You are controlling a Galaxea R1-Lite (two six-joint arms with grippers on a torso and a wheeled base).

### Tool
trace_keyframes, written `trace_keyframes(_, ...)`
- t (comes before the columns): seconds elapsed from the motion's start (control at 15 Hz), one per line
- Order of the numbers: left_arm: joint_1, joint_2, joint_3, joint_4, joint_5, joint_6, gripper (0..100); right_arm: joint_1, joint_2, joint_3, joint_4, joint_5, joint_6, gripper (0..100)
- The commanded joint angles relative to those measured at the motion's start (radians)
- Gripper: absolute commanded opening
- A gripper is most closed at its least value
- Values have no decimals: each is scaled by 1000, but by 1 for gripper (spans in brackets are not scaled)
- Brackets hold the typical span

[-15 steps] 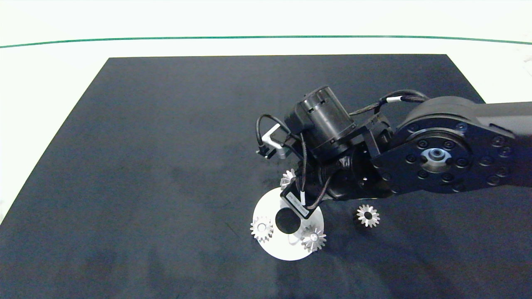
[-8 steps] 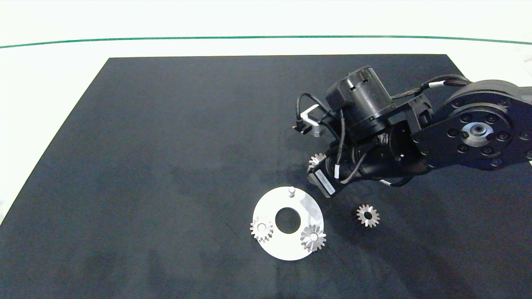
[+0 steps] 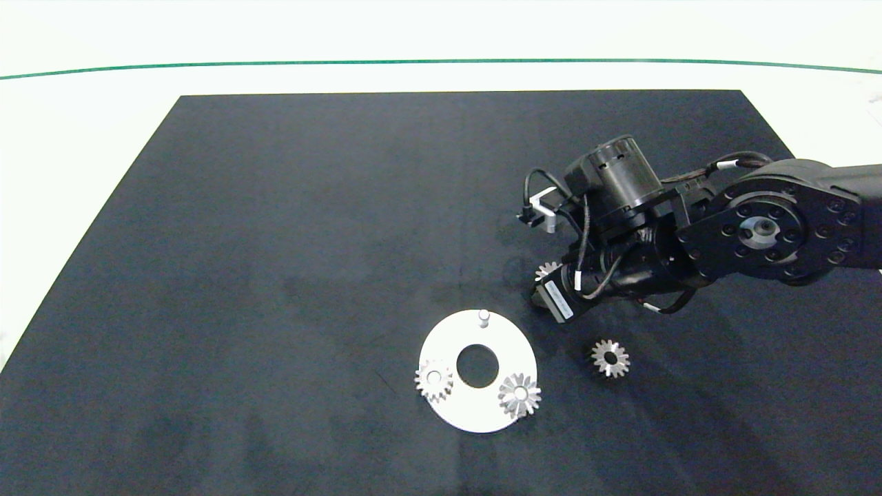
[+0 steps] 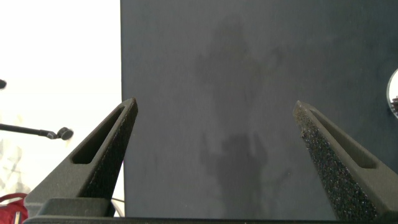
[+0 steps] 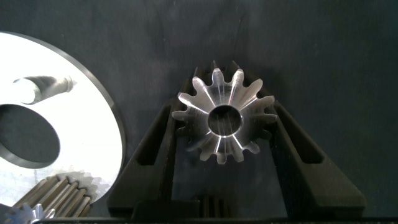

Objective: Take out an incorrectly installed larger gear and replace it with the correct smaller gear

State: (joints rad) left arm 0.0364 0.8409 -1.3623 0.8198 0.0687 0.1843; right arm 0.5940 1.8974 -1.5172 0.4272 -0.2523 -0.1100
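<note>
My right gripper (image 3: pixel 546 281) is shut on the larger gear (image 3: pixel 548 269), a thick silver gear with blunt teeth, held over the dark mat to the right of the white disc (image 3: pixel 448 413). The right wrist view shows this gear (image 5: pixel 222 118) clamped between both fingers (image 5: pixel 163 146). One peg (image 3: pixel 484 317) on the disc stands bare. The smaller gear (image 3: pixel 610 358), thin with pointed teeth, lies loose on the mat just in front of the right gripper. My left gripper (image 4: pixel 214 106) hangs open over the mat's left edge, outside the head view.
Two silver gears sit on the disc, one at its left (image 3: pixel 434 380) and one at its front right (image 3: pixel 519 395). The disc has a large centre hole (image 3: pixel 477 366). The dark mat (image 3: pixel 275 241) covers most of the white table.
My right gripper has carried the larger gear off the disc's rear peg and to the right, away from the disc. The peg now stands bare. Nothing else moved.
</note>
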Motion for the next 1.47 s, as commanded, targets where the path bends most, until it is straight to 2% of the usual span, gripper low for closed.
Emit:
trace_keyframes(0.07,0,1,0,5,0,1,100,-7,6,12,-7,-2,0,100)
trace_keyframes(0.27,0,1,0,4,2,1,100,-2,-23,38,-10,-10,0,100)
trace_keyframes(0.53,0,0,0,4,2,1,100,18,-209,213,-12,-16,-5,100)
trace_keyframes(0.73,-1,-3,0,5,0,1,100,30,-314,408,-15,-15,-5,100)
trace_keyframes(0.8,-1,-5,0,5,2,1,100,30,-325,468,-42,-13,-4,100)
trace_keyframes(0.87,-1,-5,2,5,2,1,100,29,-325,523,-99,-13,-4,100)
trace_keyframes(1.0,-1,-3,2,5,0,1,100,29,-313,617,-249,-19,-5,100)
trace_keyframes(1.07,-1,-3,3,5,0,1,100,29,-296,635,-301,-19,-8,100)
trace_keyframes(1.2,-1,-3,6,5,0,11,100,27,-270,632,-338,-19,-8,98)
trace_keyframes(1.47,-1,-3,9,4,0,15,100,29,-267,614,-337,-19,-10,89)
